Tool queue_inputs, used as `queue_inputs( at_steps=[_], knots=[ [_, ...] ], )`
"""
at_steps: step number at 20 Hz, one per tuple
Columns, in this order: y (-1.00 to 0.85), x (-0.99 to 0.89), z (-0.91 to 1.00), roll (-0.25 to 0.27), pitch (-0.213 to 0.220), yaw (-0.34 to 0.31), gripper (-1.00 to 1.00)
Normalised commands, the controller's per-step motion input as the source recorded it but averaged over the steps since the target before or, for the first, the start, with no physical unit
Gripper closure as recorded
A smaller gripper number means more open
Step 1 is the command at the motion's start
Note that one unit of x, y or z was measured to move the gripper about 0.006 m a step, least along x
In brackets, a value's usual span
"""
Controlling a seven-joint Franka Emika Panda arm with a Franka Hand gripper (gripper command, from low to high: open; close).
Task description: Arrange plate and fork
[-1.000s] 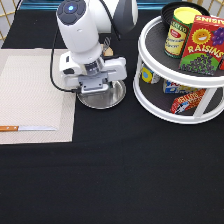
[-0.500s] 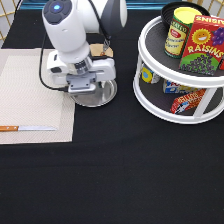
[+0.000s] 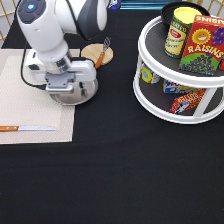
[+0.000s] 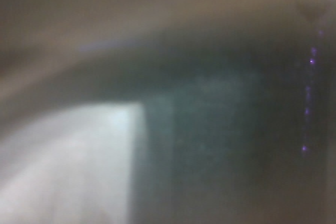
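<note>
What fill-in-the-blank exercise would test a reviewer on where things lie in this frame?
1. The pincer sits over the round shiny silver metal ____.
2. The small fork with wooden handle rests on the round tan wooden ____.
3. The wooden-handled knife lies on the beige ____.
4. The red raisins box stands on the white rack's ____ shelf.

Missing words: plate; disc; placemat; upper

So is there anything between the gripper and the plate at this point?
Nothing visible. The gripper sits directly over the plate, at the placemat's right edge in the exterior view. The fork lies on the wooden disc behind, off to the side.
</note>
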Motion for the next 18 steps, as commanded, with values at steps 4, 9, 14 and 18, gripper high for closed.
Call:
queue_inputs(
  at_steps=[4,9,14,18],
  knots=[
    [-0.94,0.54,0.00,0.000,0.067,0.000,-1.00],
    [-0.94,0.52,0.01,0.000,0.072,0.000,-1.00],
    [-0.93,0.46,0.01,0.000,0.078,-0.007,-1.00],
    [-0.92,0.27,0.04,0.000,0.077,-0.027,-1.00]
  ],
)
